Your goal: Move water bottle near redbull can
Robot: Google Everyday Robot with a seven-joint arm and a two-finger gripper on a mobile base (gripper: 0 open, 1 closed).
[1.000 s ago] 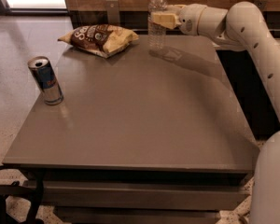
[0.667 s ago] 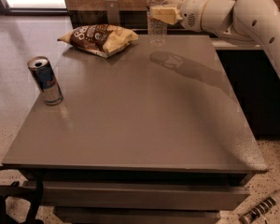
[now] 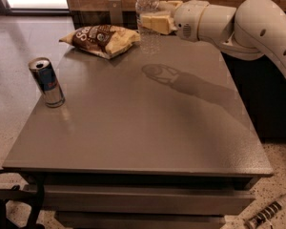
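In the one camera view, the tool point(image 3: 151, 22) at the end of the fat cream-white robot arm point(image 3: 257, 27) is closed on a small clear plastic water bottle point(image 3: 146, 4) with a white cap. Its pale yellow fingers point(image 3: 160, 23) press on the bottle's middle. The bottle stands straight up, held in the air over the far edge of the flat grey bench point(image 3: 148, 137). A dark shadow point(image 3: 157, 73) lies on the bench top, apart from the bottle. A crinkly brown and yellow chip bag point(image 3: 102, 38) lies just left of the bottle. The slim silver and blue redbull can point(image 3: 46, 81) stands upright near the left edge, well apart from the bottle.
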